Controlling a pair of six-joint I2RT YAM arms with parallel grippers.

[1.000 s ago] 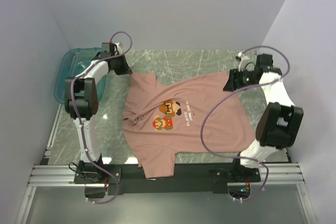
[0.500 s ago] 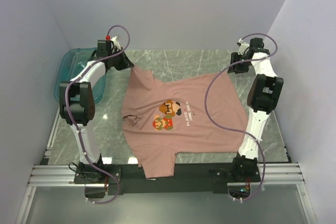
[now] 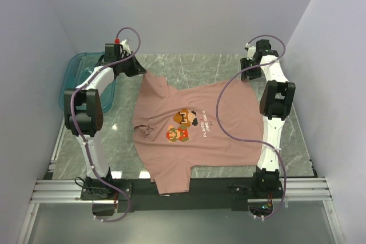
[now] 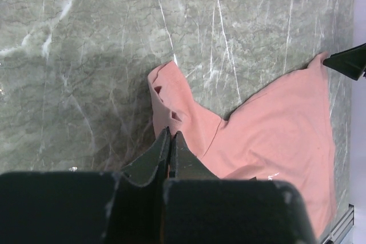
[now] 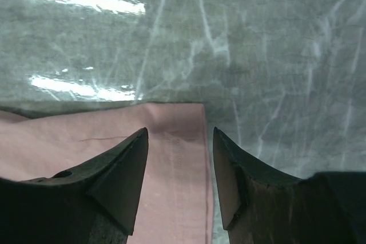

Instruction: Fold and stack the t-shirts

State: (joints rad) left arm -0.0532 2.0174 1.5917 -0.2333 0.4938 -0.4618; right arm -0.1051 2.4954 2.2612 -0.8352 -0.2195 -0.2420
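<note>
The salmon-pink t-shirt (image 3: 200, 135) lies spread flat on the marble table (image 3: 189, 64), with its pixel-character print (image 3: 182, 125) facing up. My left gripper (image 3: 141, 72) is at the shirt's far left sleeve. In the left wrist view its fingertips (image 4: 170, 134) are pressed together on the sleeve's edge (image 4: 166, 104), which is drawn up to them. My right gripper (image 3: 248, 77) hovers at the shirt's far right corner. Its jaws (image 5: 180, 135) stand open, one on each side of the hem corner (image 5: 174, 158), without pinching it.
A teal translucent bin (image 3: 77, 78) stands at the table's left edge, beside the left arm. White walls close in the back and both sides. An aluminium rail (image 3: 183, 190) runs along the near edge, and the shirt's near sleeve (image 3: 171, 181) reaches it.
The right arm has moved toward the back and down to the shirt's far right corner, straightening as it went. The left gripper shifted slightly toward the back, still on the sleeve.
</note>
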